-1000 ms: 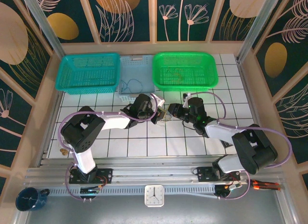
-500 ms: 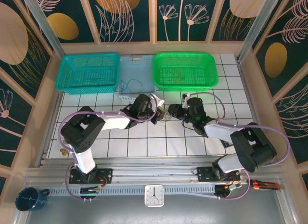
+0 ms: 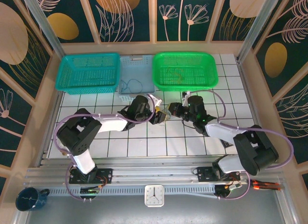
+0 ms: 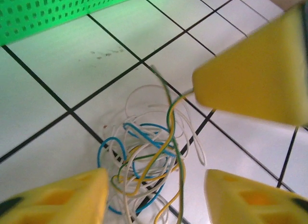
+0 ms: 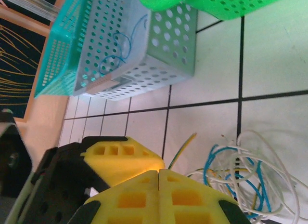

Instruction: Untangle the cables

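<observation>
The cables (image 4: 144, 161) — a loose knot of white, blue and yellow-green wires — are shown lying on the tiled surface (image 4: 62, 74) around its middle, near the green basket (image 4: 48, 12). One yellow-green strand (image 4: 171, 113) is pinched in the closed right jaws, presumably to be drawn free; the left jaws are held wide astride the knot, gripping nothing.

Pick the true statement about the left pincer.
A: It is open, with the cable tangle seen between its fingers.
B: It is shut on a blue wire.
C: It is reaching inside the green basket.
A: in the left wrist view, the left pincer has its two yellow fingers well apart with the cable tangle between them. The right pincer is the one shut, on a yellow-green wire.
</observation>
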You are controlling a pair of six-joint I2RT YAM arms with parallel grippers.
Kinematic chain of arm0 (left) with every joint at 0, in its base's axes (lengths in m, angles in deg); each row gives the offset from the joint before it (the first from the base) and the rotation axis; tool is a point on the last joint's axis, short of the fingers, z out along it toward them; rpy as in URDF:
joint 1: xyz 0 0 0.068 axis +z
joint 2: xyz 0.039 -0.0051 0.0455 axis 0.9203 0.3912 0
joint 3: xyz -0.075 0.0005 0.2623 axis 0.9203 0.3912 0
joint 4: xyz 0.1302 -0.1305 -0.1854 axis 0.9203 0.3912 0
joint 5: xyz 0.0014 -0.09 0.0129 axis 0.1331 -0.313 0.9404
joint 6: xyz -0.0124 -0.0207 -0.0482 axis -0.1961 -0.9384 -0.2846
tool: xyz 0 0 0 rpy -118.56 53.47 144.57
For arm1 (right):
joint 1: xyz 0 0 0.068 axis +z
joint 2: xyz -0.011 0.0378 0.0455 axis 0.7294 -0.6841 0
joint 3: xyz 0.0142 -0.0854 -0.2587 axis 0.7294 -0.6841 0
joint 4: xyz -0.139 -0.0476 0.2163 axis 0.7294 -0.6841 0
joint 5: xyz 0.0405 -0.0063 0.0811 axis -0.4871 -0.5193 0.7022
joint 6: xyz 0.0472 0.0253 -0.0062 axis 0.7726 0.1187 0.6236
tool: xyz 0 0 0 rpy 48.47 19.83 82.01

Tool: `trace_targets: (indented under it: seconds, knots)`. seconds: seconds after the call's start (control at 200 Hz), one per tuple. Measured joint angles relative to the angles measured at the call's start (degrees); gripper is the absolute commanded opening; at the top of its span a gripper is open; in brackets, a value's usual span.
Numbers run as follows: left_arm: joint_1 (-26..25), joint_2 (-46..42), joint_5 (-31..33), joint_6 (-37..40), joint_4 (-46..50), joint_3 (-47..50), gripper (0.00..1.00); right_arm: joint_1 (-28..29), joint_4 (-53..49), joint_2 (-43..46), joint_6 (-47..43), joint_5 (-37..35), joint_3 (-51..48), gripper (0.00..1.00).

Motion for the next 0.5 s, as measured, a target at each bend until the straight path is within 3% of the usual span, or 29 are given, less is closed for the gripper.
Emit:
trace_targets:
  seconds: [0.185, 0.5]
  knots:
    - [0.6, -6.5, 4.1, -1.2, -2.4, 5.3, 0.83, 0.0, -2.9, 2.5, -2.1, 0.0, 3.3, 0.00]
    - [4.1, -12.3, 7.6, -2.4, -4.6, 9.9, 0.92, 0.0, -7.0, 5.0, -5.3, 0.2, 7.8, 0.00]
